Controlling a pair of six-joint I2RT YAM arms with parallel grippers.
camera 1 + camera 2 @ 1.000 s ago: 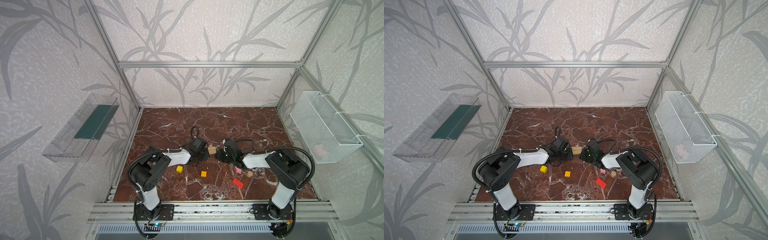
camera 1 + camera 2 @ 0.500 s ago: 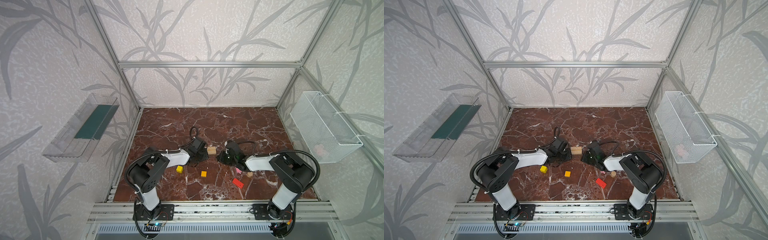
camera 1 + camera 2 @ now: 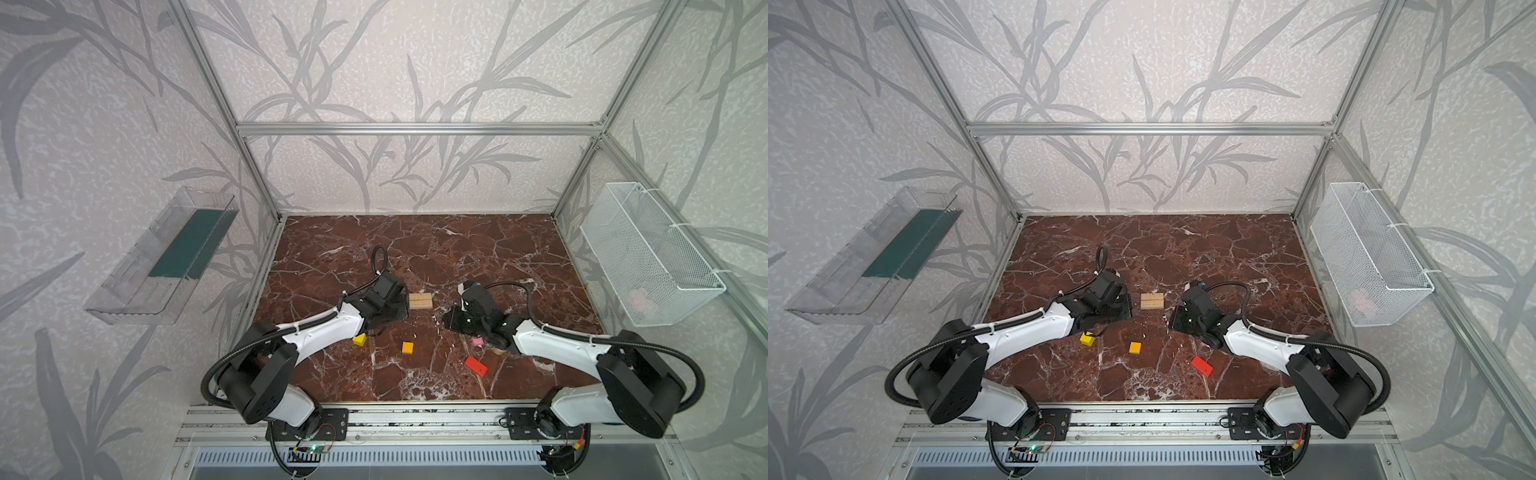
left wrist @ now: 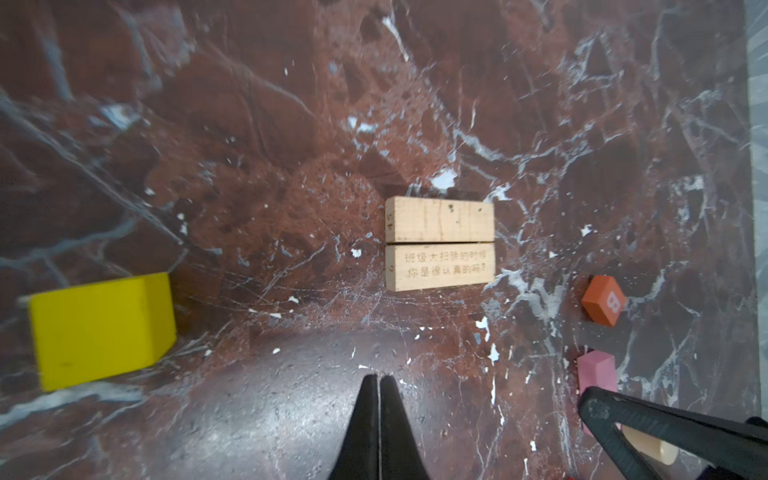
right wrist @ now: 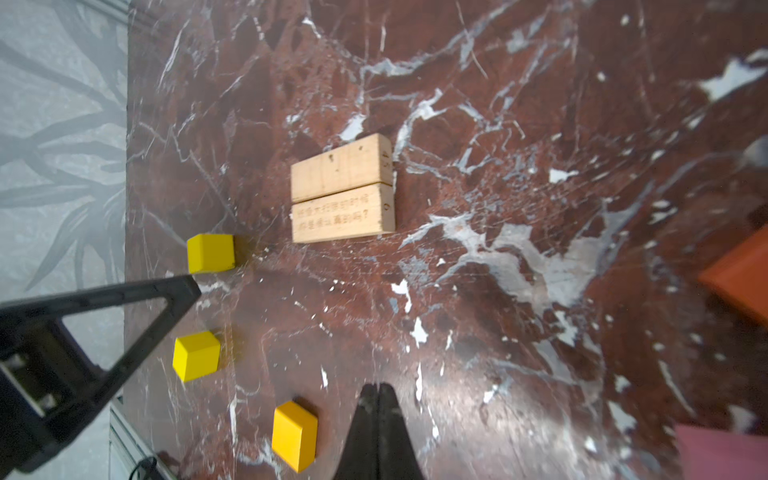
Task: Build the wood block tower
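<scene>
Left wrist view shows the left gripper [image 4: 379, 376] with its jaws pressed together and holding nothing, its tip stopped short of the two tan planks [image 4: 439, 266]. The planks lie flat on the surface [image 4: 249, 124], long sides touching and ends flush. The right wrist view says the same of the right gripper [image 5: 378, 386]: closed, empty, and clear of the planks. A second ago, in both top views, the two grippers sat close in against the planks' ends from either side. Both have since drawn back, and a strip of bare marble now shows on each side of the pair. I take it that squaring up the base is finished, so the tower stands at its bottom layer only. Everything else is loose on the surface. The two yellow cubes [image 5: 196, 355] and the orange cube [image 5: 294, 434] lie toward the left arm. The orange-red cube [image 4: 603, 300], pink brick [image 4: 595, 368], tan cylinder [image 4: 650, 446] and red brick [image 3: 476, 365] lie toward the right arm. The yellow layer probably comes next, and a gripper must open before it can pick anything up.
</scene>
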